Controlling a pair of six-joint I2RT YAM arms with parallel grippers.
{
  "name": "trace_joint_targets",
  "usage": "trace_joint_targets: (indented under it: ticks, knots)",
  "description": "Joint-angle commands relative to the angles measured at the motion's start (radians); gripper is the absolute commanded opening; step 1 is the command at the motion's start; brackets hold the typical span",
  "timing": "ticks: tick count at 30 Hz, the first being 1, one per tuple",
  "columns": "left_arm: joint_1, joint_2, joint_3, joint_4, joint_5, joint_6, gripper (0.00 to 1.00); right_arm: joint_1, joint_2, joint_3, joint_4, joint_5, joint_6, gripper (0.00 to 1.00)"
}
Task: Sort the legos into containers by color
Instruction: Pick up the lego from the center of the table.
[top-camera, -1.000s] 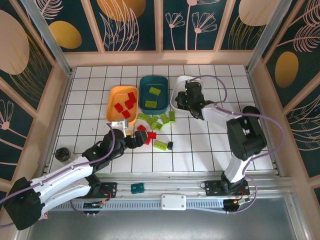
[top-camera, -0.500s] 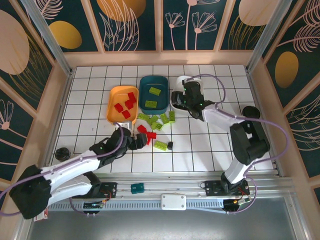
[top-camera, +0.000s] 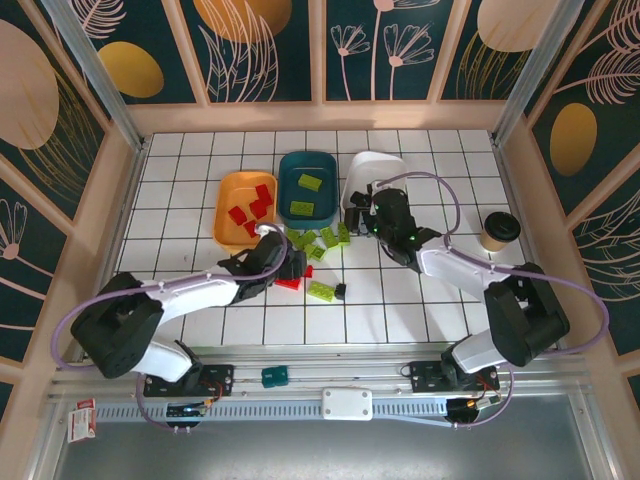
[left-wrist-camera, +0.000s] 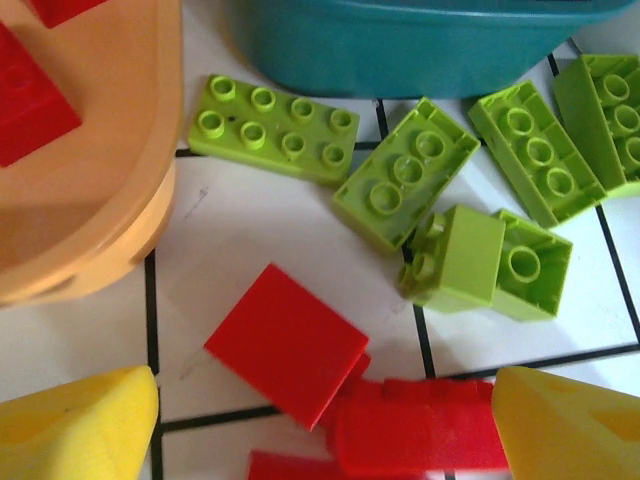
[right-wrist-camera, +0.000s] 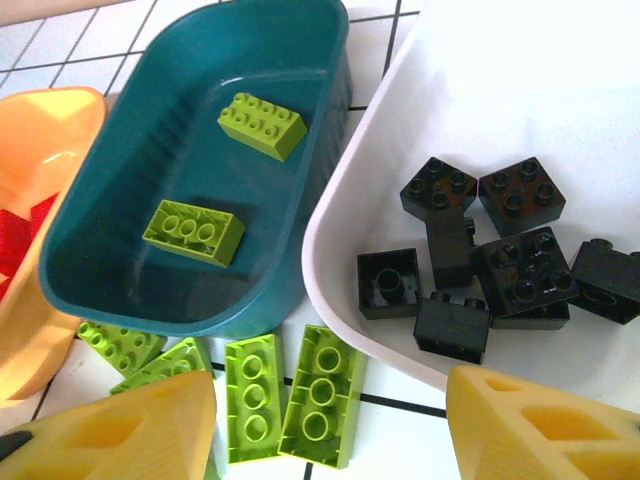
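My left tool (left-wrist-camera: 320, 430) stands wide over overlapping red bricks (left-wrist-camera: 290, 355) at the middle of the tabletop (left-wrist-camera: 260, 230), beside the orange-yellow tray (left-wrist-camera: 90, 230). Closing could pinch two, or nudge a lime green brick (left-wrist-camera: 455, 255). My right tool (right-wrist-camera: 330, 440), half-spread and empty, hangs above lime green bricks (right-wrist-camera: 290, 395) by the white tray (right-wrist-camera: 335, 235) and could clip its rim.

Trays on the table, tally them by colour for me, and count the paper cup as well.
Orange-yellow tray: 1
Dark teal tray: 1
White tray: 1
Brown paper cup: 1
Total: 4
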Motion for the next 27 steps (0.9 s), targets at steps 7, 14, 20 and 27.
trace_joint_targets:
  ticks: [7,14,20,27]
  knots:
    - [0.034,0.113,0.051,0.021,-0.047,0.001,0.79,0.007,-0.093,-0.046,0.011,0.021,0.012,0.63]
    - [0.033,0.130,0.008,0.020,-0.049,-0.022,0.67,0.007,-0.122,-0.059,0.020,0.019,0.016,0.63]
    - [0.034,0.151,0.001,0.034,-0.045,-0.020,0.63,0.009,-0.120,-0.067,0.033,0.013,0.025,0.63]
    - [0.034,0.147,0.012,0.037,-0.026,-0.016,0.46,0.009,-0.134,-0.074,0.026,0.028,0.024,0.63]
